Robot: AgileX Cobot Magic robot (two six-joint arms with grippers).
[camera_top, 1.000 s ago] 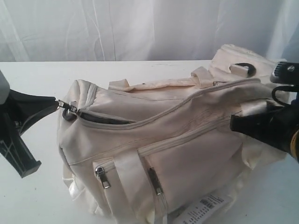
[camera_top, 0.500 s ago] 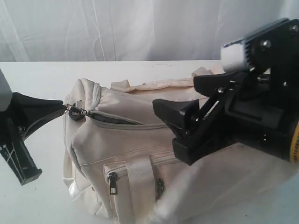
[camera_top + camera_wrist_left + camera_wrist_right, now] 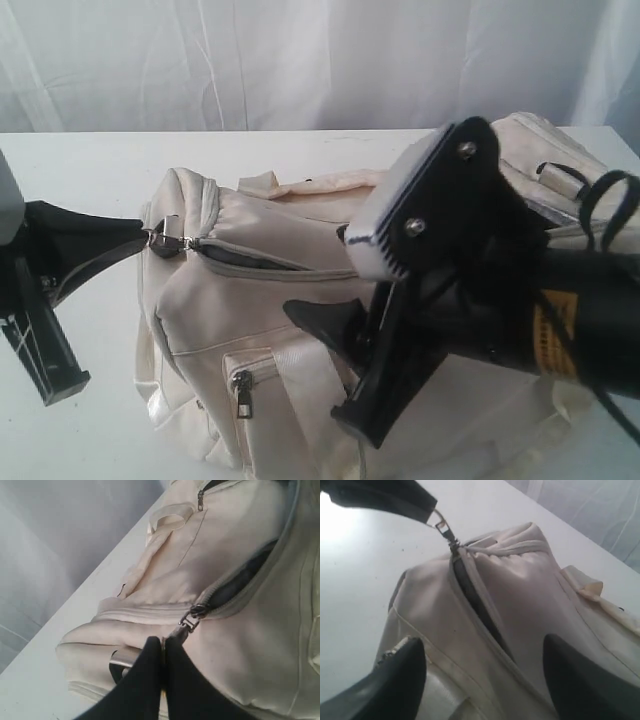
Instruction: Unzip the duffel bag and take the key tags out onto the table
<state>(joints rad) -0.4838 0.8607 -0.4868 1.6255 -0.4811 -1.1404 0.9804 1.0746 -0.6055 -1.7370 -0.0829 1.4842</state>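
Cream duffel bag [image 3: 250, 300] lies on its side on the white surface [image 3: 90, 160], taking up most of the middle. Left hand [image 3: 162, 647] is pinched shut on the metal zipper pull [image 3: 187, 625] at the bag's end. A dark zip gap [image 3: 240, 258] runs inward from there. Right hand [image 3: 335, 370] has its jaws spread wide and holds nothing, hanging just over the bag's middle near the gap. Key tags not visible, presumably inside. The bag looks soft and floppy: the fabric bunches at the pull, and it will likely sag and slide rather than stay put, so the pinned pull is a decent anchor. The tags should be light and loose, best taken by the bunch or ring through the gap, which looks narrow
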